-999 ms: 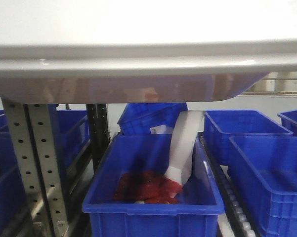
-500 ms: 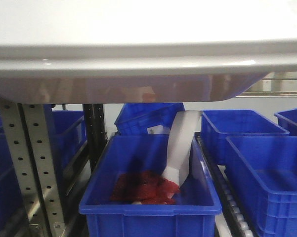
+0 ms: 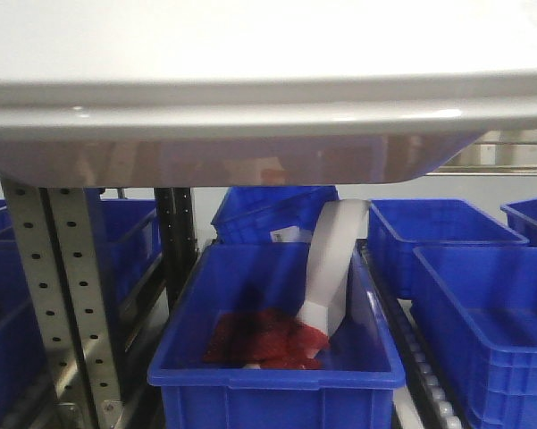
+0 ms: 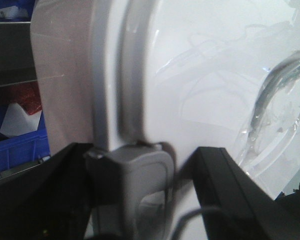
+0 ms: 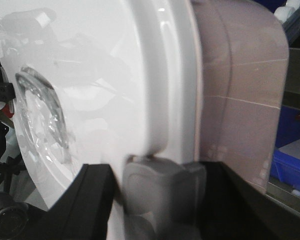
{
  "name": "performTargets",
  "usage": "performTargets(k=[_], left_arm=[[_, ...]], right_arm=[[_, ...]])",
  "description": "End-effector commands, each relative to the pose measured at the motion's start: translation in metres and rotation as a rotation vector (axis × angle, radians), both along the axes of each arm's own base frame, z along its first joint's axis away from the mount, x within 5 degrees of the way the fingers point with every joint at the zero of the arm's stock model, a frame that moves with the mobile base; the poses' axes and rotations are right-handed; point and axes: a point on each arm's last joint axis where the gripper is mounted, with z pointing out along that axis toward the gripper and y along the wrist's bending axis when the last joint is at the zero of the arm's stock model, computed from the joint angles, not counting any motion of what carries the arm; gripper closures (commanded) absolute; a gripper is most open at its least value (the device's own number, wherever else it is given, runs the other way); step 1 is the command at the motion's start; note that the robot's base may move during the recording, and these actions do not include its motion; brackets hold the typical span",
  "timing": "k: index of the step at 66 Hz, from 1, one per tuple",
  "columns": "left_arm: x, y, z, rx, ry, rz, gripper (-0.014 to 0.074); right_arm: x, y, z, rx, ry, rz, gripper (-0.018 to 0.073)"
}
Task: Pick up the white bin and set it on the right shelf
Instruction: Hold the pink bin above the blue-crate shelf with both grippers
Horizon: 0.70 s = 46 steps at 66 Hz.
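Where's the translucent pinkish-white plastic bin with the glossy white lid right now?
Front view: the translucent pinkish-white bin fills the top of frame, over the blue plastic crate holding red items, with a perforated metal upright at lower left.

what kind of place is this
Probably a warehouse or stockroom: rows of blue crates sit on roller racks with perforated metal uprights, and the white bin is held up in front.

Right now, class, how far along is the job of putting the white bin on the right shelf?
Done: the large translucent pinkish-white plastic tub with glossy white lid is grabbed and held above the blue plastic crates. In hand: left gripper and right gripper clamp its grey clasps. Left: setting it on the shiny stainless steel shelf.
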Motion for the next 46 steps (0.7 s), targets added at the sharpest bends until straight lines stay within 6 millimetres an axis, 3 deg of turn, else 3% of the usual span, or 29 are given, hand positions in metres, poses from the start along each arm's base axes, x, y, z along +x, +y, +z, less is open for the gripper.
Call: performTargets(k=[1,46], left_arm=[[-0.0157,-0.0138,0.0181,-0.144,-0.003,-0.160,0.0314],[-0.0152,-0.0157,0.0241,-0.213,-0.021,-0.160,0.0314]], right_arm=[[-0.0153,0.0108,0.0259,0.183,-0.044,0.136,0.0137],[-0.0143,0.0104,0.0260,0.183,-0.047,0.124,0.0137]])
